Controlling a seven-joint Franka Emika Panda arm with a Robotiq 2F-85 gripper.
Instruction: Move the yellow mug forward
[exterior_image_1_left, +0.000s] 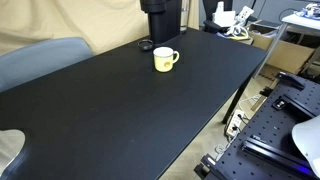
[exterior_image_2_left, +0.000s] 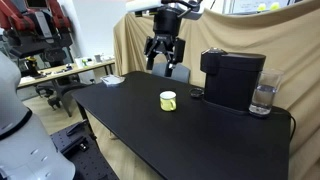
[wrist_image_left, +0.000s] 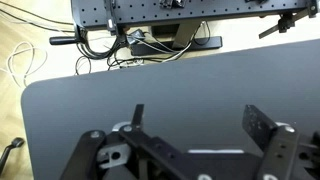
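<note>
The yellow mug (exterior_image_1_left: 164, 60) stands upright on the black table (exterior_image_1_left: 120, 110), with its handle toward the right in this view. It also shows in an exterior view (exterior_image_2_left: 168, 101), in front of the black coffee machine (exterior_image_2_left: 233, 79). My gripper (exterior_image_2_left: 165, 62) hangs open and empty high above the table, up and behind the mug. In the wrist view the two fingers (wrist_image_left: 195, 125) are spread apart over bare table (wrist_image_left: 120, 100), and the mug is out of view there.
The coffee machine base (exterior_image_1_left: 160, 20) stands just behind the mug, with a small dark round object (exterior_image_1_left: 146, 45) beside it. A clear glass (exterior_image_2_left: 263, 98) stands at the machine's side. Table edges, cables (wrist_image_left: 130, 50) and benches surround the table.
</note>
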